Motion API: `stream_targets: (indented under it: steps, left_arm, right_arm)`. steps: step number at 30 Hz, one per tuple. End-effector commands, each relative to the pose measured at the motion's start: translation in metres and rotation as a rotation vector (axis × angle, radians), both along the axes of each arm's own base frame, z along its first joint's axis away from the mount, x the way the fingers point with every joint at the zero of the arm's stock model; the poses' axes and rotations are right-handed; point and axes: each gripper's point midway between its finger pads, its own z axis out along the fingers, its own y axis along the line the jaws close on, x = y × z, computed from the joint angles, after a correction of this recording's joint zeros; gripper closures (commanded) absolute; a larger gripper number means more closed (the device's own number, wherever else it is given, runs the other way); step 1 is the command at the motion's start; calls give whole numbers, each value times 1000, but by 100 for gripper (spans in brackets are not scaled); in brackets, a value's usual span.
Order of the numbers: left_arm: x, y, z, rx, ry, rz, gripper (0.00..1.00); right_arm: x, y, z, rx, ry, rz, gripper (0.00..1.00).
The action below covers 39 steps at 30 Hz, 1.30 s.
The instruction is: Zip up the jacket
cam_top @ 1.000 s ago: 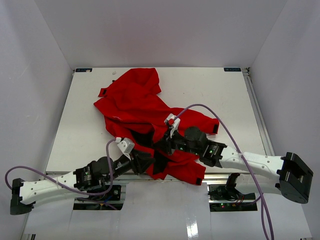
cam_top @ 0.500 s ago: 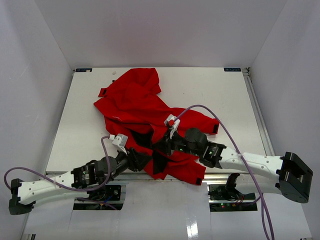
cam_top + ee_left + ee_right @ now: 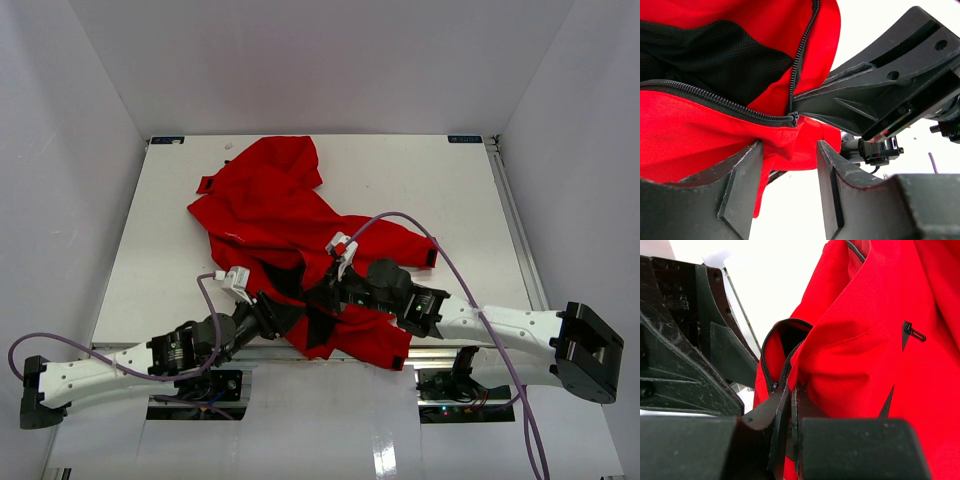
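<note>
— Widening is the news on the left. The left gripper (image 3: 788, 150) holds its jaws further apart than a second ago, and the red hem (image 3: 780, 137) hangs in the gap, not clamped.
— And the right gripper (image 3: 790, 389)?
— Its jaws are pressed together, pinching the jacket (image 3: 265, 205) at its front edge by the foot of the zipper (image 3: 715, 97). No change there.
— So nothing is zipped yet?
— No. The two rows of teeth meet only at the bottom and part above it, with black lining (image 3: 720, 55) showing between them. I'd judge the left is lining up for a hold near that junction. The slider sits there.
— Has anything moved in the overhead view?
— The left gripper has turned in place, and the right gripper has crept a touch nearer the front edge of the counter (image 3: 450, 190). The jacket lies crumpled as before, from the far left to the near centre.
</note>
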Motion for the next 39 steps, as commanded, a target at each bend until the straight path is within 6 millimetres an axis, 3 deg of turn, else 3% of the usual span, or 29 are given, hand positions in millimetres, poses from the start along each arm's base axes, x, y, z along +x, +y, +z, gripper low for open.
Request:
stream_targets:
  steps: [1, 8, 12, 14, 20, 32, 39]
  left_arm:
    - [4, -1, 1, -11, -7, 24, 48]
    - [8, 0, 4, -14, -43, 40, 69]
    - [8, 0, 3, 2, -50, 36, 97]
    - [8, 0, 0, 16, -48, 32, 100]
    - [3, -1, -2, 51, -39, -2, 100]
    - [-6, 7, -20, 225, -36, -67, 100]
    - [-18, -8, -31, 317, -47, -184, 100]
  right_arm:
    - [1, 6, 21, 74, -35, -2, 92]
    - [-5, 9, 17, 64, -31, 16, 92]
    - [-5, 9, 17, 63, -29, 14, 92]
    - [-6, 10, 18, 65, -28, 18, 92]
    - [-6, 13, 21, 51, -29, 24, 92]
    - [-1, 20, 48, 43, -55, 29, 92]
    - [-1, 29, 47, 13, -42, 53, 92]
